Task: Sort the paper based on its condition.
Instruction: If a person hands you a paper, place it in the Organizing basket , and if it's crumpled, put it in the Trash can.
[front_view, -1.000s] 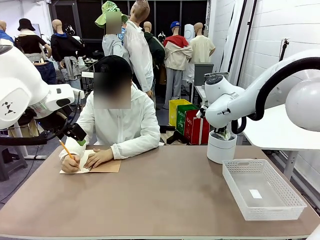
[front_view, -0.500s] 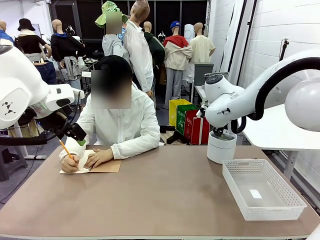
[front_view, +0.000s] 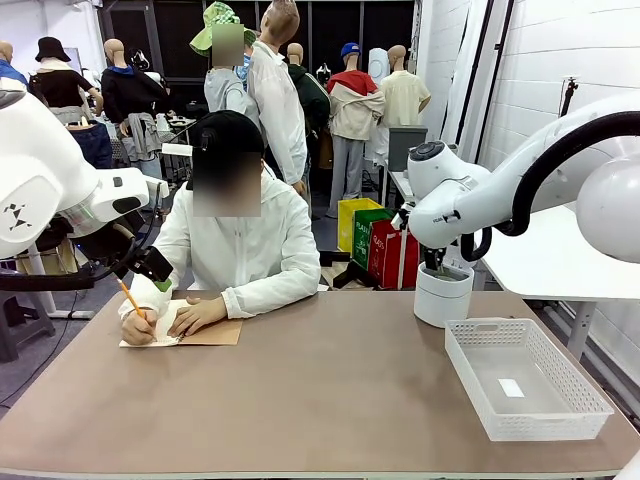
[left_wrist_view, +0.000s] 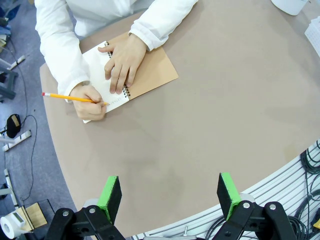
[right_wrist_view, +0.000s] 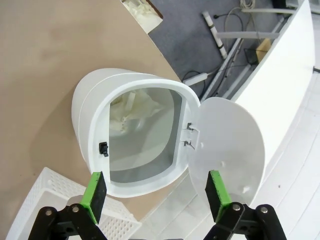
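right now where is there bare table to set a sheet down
The widest bare stretch of table runs from the notebook across the middle to the white basket, down to the near edge. Crowded: the far left corner, where the person's hand is writing, and the right side, with the open bin and basket.

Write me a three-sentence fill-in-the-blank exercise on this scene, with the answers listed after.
1. The crumpled paper lies inside the white bin, whose lid stands ____.
2. The person's hand writes in the notebook with an orange ____.
3. Above the bin, the right gripper holds ____.
Missing words: open; pencil; nothing.
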